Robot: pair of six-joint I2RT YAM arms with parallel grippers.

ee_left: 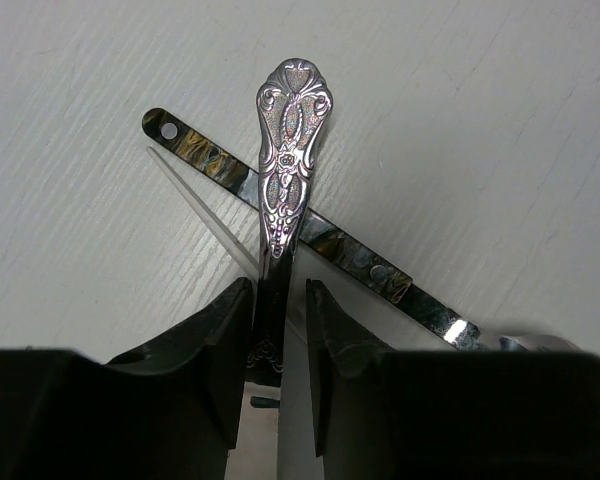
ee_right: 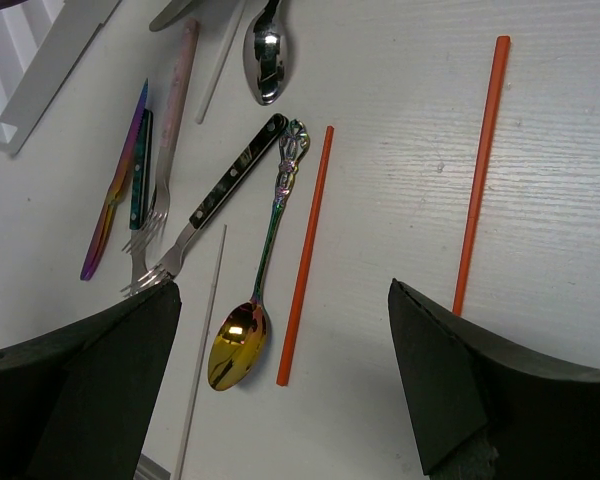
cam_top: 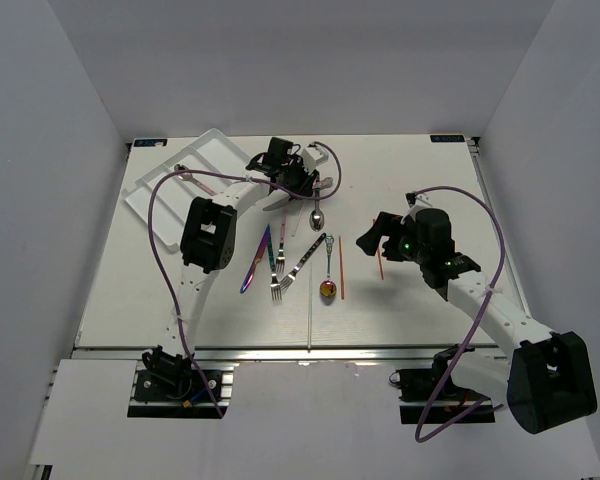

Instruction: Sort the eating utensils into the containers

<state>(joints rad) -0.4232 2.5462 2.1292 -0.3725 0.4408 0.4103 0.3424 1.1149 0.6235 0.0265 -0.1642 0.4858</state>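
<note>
- Black left gripper (ee_left: 278, 290): jaws narrow, straddling an ornate silver handle (ee_left: 292, 150) at the far middle of the table. A sliver of gap shows on one side, so it is not clamped yet.
- That handle lies crossed over a dark-handled piece (ee_left: 220, 165).
- Right gripper (ee_right: 283, 295): jaws wide, holding nothing, hovering over the loose pile.
- Loose on the table are a silver spoon (ee_right: 265, 55), iridescent knife (ee_right: 115, 195), three forks (ee_right: 225, 190), gold-bowled spoon (ee_right: 242, 340) and two red sticks (ee_right: 480, 170).
- White tray (cam_top: 205, 150) sits far left; one utensil shows in it, part hidden.
- Judgement: sorting barely begun, nearly all left.
</note>
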